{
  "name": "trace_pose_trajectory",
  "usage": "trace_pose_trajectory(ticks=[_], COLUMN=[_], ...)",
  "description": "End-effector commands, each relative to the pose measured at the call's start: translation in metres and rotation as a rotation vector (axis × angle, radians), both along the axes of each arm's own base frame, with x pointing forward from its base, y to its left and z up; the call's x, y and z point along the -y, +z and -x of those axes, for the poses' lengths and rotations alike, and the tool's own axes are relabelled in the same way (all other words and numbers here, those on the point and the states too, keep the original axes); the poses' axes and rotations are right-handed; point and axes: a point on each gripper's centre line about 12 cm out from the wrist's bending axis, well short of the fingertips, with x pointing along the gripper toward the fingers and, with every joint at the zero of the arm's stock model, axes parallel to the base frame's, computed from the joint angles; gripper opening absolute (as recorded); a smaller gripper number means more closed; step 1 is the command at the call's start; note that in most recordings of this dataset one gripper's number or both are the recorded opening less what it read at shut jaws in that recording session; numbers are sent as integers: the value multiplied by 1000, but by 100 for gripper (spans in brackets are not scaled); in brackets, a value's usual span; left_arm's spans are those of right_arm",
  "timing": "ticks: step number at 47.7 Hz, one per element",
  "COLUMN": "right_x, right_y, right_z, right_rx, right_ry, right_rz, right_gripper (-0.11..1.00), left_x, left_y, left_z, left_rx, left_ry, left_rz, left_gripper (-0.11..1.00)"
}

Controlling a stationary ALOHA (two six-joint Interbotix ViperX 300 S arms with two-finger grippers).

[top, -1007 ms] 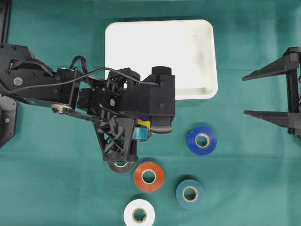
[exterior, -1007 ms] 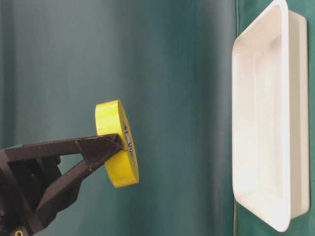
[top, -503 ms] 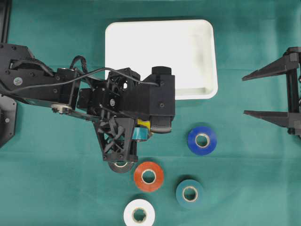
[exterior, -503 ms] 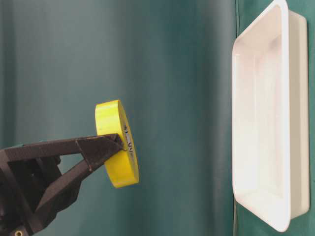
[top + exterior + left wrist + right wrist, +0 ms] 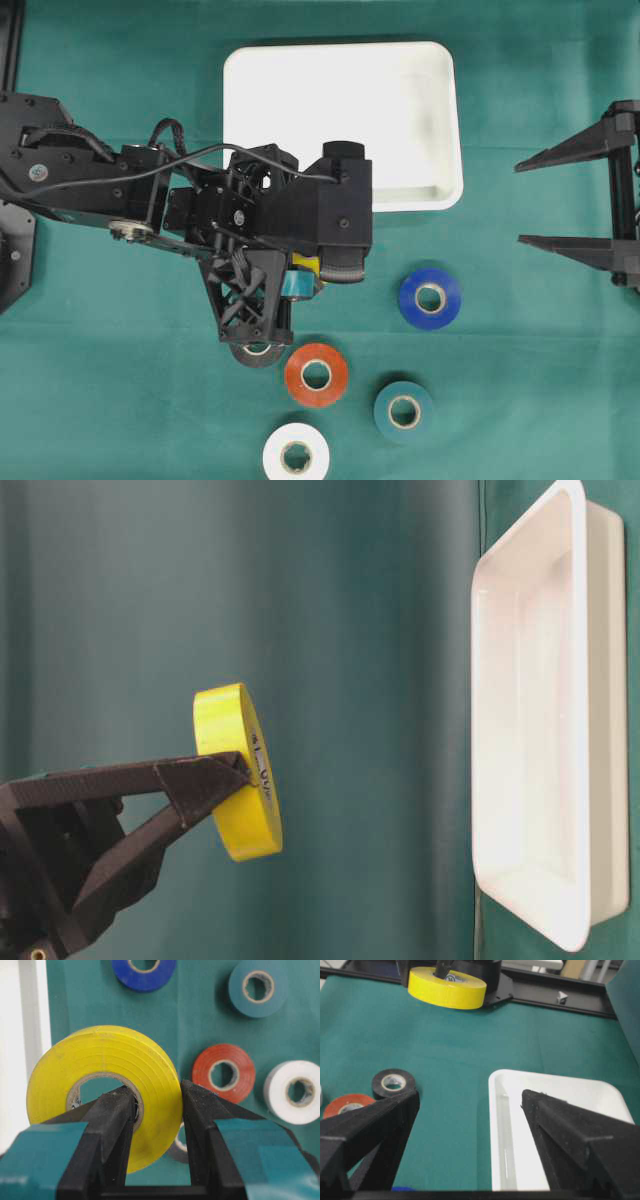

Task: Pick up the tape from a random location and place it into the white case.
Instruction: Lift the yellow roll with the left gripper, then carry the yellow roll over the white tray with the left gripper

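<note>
Left hand [image 5: 157, 1110] is pinching the yellow tape roll [image 5: 105, 1090]: one finger through the core, the other on the outer wall. The roll hangs clear above the green counter [image 5: 520, 400], short of the white case [image 5: 340, 120] and not yet over it.

You're on the carry step. Swing across until the roll sits over the middle of the case floor, not over the near rim. The grip catches only one side of the ring, so I'd expect the roll to pivot if you jerk; go smooth. Lower close to the floor before spreading the fingers, else it may roll or bounce out over the low rim.

Right hand [image 5: 560, 200] is spread wide, parked at the counter's right edge, holding nothing. Leave it there.

Case: nothing inside that I can see. The blue roll [image 5: 430, 298], red roll [image 5: 316, 374], teal roll [image 5: 404, 411], white roll [image 5: 296, 456] and black roll [image 5: 394, 1083] all lie flat on the counter, outside the case.
</note>
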Motion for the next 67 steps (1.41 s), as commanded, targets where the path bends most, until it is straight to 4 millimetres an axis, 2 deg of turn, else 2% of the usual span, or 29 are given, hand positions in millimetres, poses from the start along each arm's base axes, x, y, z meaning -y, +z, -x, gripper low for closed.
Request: trace_pose_trajectory(ticks=[1, 16, 34, 50, 60, 67], right_x=[0, 0, 0, 0, 0, 0], right_y=[9, 9, 10, 9, 10, 10], right_z=[-3, -3, -3, -3, -3, -3], right_rx=[21, 21, 24, 23, 26, 24], right_ry=[1, 2, 0, 3, 3, 3], right_rz=[5, 9, 11, 14, 17, 17], right_gripper=[92, 92, 92, 92, 92, 92], left_x=[-5, -46, -109, -153, -175, -182], left_y=[21, 20, 15, 12, 13, 8], left_z=[4, -1, -5, -4, 0, -1], left_rx=[61, 69, 93, 110, 126, 114], left_ry=[11, 106, 242, 320, 372, 386], left_rz=[4, -3, -20, -47, -51, -52], left_gripper=[23, 23, 23, 23, 23, 23])
